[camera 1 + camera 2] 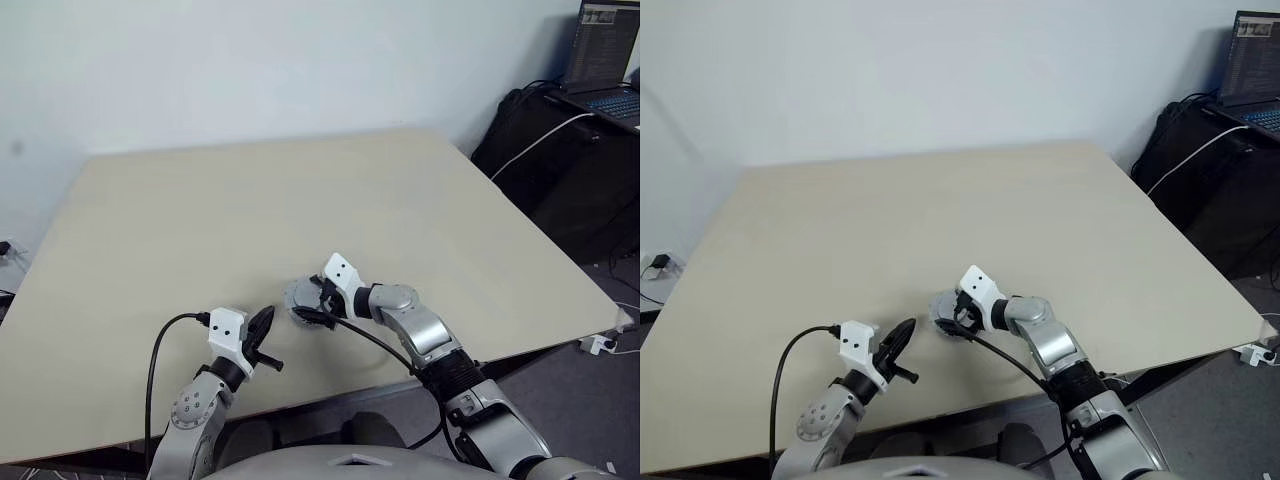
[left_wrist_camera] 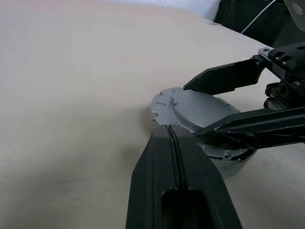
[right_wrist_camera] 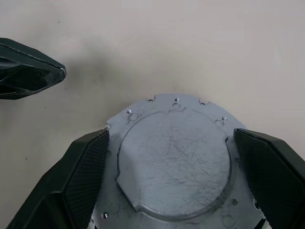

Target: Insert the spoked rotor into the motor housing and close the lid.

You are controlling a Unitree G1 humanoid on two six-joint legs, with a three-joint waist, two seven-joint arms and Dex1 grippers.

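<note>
I'd close my right claw (image 3: 171,176), spread wide around the grey-silver notched-rim lid (image 3: 174,162), onto it while the left claw (image 2: 174,191) sits shut.

Even, soft light; faint shadows.

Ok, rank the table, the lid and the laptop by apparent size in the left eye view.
1. The table, by far.
2. The laptop, partly cut off by the frame.
3. The lid, partly covered by the right gripper.
</note>
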